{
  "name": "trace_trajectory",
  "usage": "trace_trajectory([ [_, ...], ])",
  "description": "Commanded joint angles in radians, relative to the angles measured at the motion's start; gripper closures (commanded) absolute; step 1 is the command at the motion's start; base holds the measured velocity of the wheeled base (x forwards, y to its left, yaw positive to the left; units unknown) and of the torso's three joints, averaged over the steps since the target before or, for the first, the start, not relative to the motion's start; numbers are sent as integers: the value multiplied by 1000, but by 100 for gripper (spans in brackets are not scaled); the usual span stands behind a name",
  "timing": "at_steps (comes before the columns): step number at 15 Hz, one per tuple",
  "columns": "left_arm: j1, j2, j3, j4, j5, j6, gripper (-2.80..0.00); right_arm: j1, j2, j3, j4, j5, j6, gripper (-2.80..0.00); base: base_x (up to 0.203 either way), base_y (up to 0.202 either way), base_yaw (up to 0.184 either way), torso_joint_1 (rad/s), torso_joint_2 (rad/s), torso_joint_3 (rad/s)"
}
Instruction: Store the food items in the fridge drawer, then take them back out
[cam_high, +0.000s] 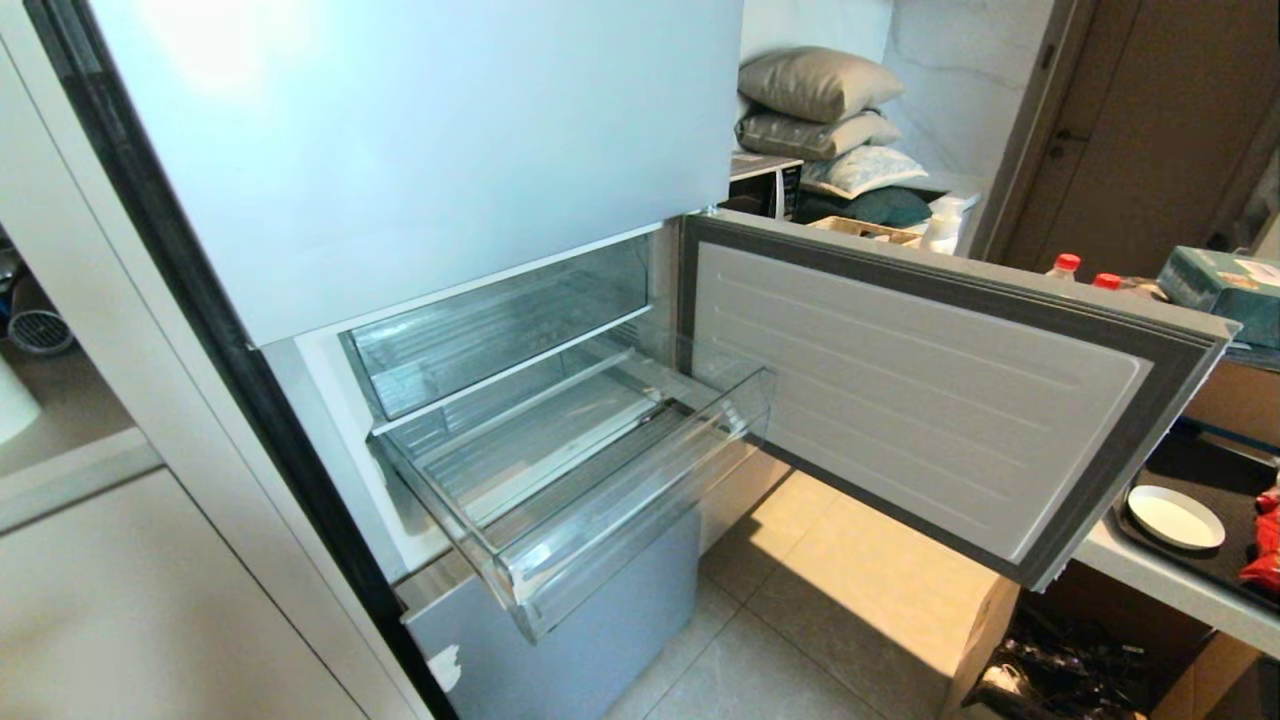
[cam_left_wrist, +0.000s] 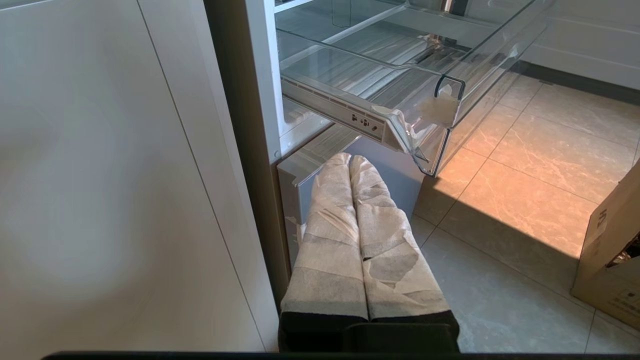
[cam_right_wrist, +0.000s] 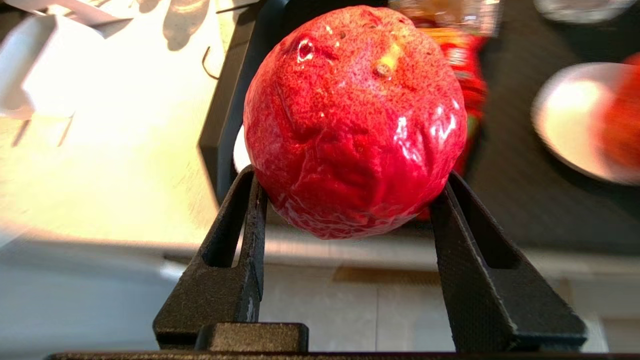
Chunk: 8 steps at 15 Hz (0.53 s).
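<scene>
A red, bumpy food item (cam_right_wrist: 355, 115) sits between the two black fingers of my right gripper (cam_right_wrist: 350, 180), which is shut on it above the edge of a black tray (cam_right_wrist: 525, 200); this gripper is outside the head view. More red food items (cam_high: 1268, 540) lie on that tray at the far right. The fridge drawer (cam_high: 600, 560), clear plastic with a ribbed floor, stands pulled out and holds nothing. My left gripper (cam_left_wrist: 350, 161), its fingers wrapped in pale tape, is shut and parked low beside the fridge, below the drawer's corner (cam_left_wrist: 440, 100).
The lower fridge door (cam_high: 920, 390) hangs open to the right, between the drawer and the counter. A white plate (cam_high: 1175, 517) lies on the tray. A second clear bin (cam_high: 500, 320) sits above the drawer. A cardboard box (cam_left_wrist: 610, 250) stands on the tiled floor.
</scene>
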Motion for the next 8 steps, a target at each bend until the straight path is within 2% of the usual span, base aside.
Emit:
trace_trajectory([
  [1, 0, 2, 2, 0, 0, -1, 0, 18, 159, -56, -26, 8, 2, 0, 0, 0, 0, 0, 0, 0],
  [3, 0, 1, 2, 0, 0, -1, 0, 40, 208, -101, -40, 45, 3, 0, 0, 0, 0, 0, 0, 0],
  [8, 0, 0, 2, 0, 0, -1, 0, 70, 305, -190, -42, 52, 5, 0, 0, 0, 0, 0, 0, 0],
])
